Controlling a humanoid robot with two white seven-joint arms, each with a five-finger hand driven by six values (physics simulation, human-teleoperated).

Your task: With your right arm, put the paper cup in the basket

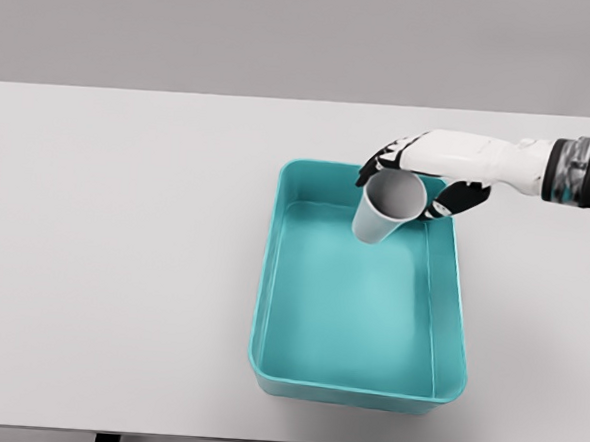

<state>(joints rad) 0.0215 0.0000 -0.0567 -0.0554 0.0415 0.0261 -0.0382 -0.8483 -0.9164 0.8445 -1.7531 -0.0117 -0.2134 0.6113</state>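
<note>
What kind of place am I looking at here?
Probably a simulated test bench, not a real room: a plain white table against a blank grey backdrop, holding only a teal plastic basket, above which the right hand holds a grey paper cup.

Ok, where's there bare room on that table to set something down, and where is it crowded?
The table is bare all across its left side, from the far edge to the near edge, up to the teal basket. A narrower strip runs right of the basket. The basket floor shows bare too. It is crowded only at the basket's far right corner, where the right hand holds the paper cup.
</note>
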